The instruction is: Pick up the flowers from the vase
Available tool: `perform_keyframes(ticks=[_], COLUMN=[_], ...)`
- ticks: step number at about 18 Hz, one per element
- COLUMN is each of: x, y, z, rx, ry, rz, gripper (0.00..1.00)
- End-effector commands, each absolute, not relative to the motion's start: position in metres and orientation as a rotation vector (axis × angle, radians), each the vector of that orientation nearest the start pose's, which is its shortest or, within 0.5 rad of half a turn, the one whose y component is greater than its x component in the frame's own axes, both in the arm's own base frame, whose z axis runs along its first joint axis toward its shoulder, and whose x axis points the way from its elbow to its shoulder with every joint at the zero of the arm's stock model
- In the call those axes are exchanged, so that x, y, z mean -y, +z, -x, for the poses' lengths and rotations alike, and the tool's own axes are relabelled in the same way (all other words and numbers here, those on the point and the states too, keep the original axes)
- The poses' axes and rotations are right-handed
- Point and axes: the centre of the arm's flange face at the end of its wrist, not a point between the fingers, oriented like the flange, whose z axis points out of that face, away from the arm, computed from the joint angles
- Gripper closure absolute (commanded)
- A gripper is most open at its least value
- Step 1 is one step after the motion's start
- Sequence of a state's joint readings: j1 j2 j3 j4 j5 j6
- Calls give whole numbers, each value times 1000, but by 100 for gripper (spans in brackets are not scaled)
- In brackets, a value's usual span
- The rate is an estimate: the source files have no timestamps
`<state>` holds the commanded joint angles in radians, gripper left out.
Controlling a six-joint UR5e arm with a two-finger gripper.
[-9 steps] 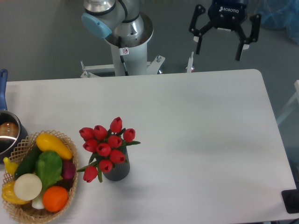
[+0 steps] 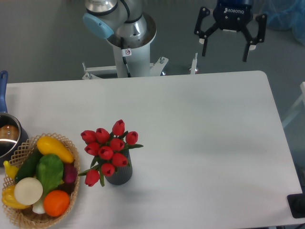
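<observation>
A bunch of red tulip flowers (image 2: 108, 150) with green leaves stands in a small dark grey ribbed vase (image 2: 120, 175) on the white table, left of centre near the front. My gripper (image 2: 225, 52) hangs open beyond the table's back edge at the upper right, far from the flowers, with nothing between its fingers.
A wicker basket (image 2: 70, 191) of vegetables and fruit sits at the front left, close beside the vase. A metal pot (image 2: 8, 137) with a blue handle is at the left edge. The arm's base (image 2: 129, 43) stands behind the table's back edge.
The gripper has hardly moved. The flowers and vase have not moved.
</observation>
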<state>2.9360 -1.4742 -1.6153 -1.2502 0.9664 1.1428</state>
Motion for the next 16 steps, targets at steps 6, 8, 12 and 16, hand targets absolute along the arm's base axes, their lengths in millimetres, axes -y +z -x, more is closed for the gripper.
perform_keyframes(ticks=[6, 8, 12, 16], x=[-282, -283, -286, -321], y=[536, 528, 519, 497], z=[419, 420, 418, 412], rx=[186, 191, 135, -9], ry=[140, 122, 135, 95], rz=[2459, 2458, 2467, 2488], gripper=[0, 0, 0, 0])
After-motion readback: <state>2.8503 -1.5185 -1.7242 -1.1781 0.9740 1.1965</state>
